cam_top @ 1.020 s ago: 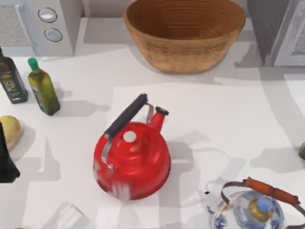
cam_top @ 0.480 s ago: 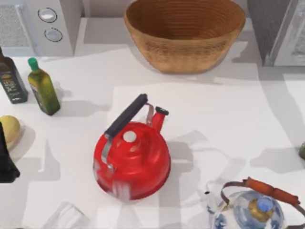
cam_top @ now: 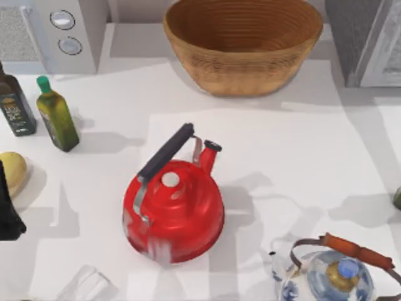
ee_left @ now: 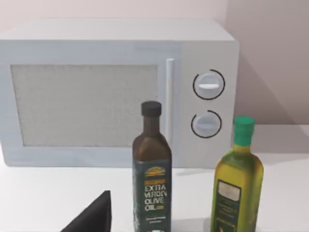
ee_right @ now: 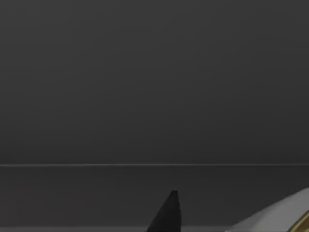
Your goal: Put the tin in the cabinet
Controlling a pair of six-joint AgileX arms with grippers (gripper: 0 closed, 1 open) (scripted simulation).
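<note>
No visible shift: red kettle (cam_top: 173, 210) unmoved.

Glossy red kettle (cam_top: 173, 211) w/ matt black handle; woven wicker basket (cam_top: 243, 42); speckled cabinet (cam_top: 360, 37).

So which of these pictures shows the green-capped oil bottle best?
The left wrist view: the green-capped oil bottle stands upright before the microwave, seen side-on with cap and label. The top view catches it from above, near the table's left edge. The right wrist view is dark.

Cabinet (cam_top: 366, 41) cut by top view's right edge; right wrist view dark.
</note>
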